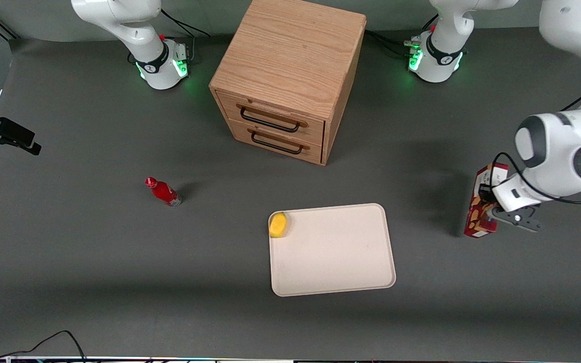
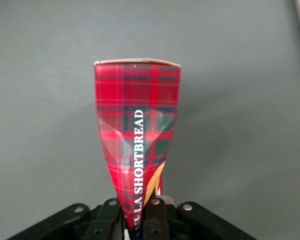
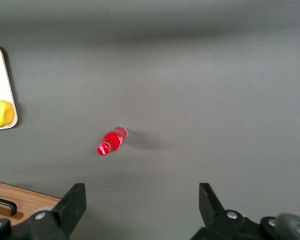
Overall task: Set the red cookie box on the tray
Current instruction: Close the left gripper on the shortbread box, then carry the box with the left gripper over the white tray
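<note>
The red cookie box (image 1: 480, 207) is held up off the grey table, toward the working arm's end, apart from the tray (image 1: 332, 249). My left gripper (image 1: 492, 212) is shut on the box near its upper part. In the left wrist view the tartan box (image 2: 137, 130) with white "SHORTBREAD" lettering runs away from the camera, and the black fingers (image 2: 106, 220) press both of its faces. The cream-white tray lies flat near the table's middle, nearer the front camera than the wooden drawer cabinet.
A yellow lemon-like fruit (image 1: 278, 224) lies in one corner of the tray. A small red bottle (image 1: 163, 191) lies on the table toward the parked arm's end. A wooden two-drawer cabinet (image 1: 290, 75) stands farther from the camera than the tray.
</note>
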{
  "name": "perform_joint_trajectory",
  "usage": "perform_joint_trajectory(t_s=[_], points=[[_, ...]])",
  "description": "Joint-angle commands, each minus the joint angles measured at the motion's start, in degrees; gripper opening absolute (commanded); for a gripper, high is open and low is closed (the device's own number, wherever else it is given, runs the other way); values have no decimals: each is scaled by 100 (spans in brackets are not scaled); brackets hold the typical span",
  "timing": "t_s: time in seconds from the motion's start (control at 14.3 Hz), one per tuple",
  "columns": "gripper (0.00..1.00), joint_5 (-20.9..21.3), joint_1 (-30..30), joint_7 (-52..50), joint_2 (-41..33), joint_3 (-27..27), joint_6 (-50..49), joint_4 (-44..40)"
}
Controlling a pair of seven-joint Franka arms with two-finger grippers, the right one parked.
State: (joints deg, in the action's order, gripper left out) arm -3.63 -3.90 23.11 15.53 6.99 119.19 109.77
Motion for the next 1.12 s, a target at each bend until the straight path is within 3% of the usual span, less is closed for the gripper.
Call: perform_joint_trajectory(t_s=[0.0,0.14,0.35,0.56,0.77,1.05], points=[[0,55,-85,-1032,-77,-267,-1998,-1785],[0,47,-94,-1981,107,-574,-3012,-2965],[0,38,-94,-3816,396,-1504,-2939,-3234],[0,545,-94,-4963,1203,-2384,-1701,-3138],[0,924,-138,-5035,1978,-2492,-480,-2937],[0,1556,-164,-5378,2305,-2492,1270,-2041]])
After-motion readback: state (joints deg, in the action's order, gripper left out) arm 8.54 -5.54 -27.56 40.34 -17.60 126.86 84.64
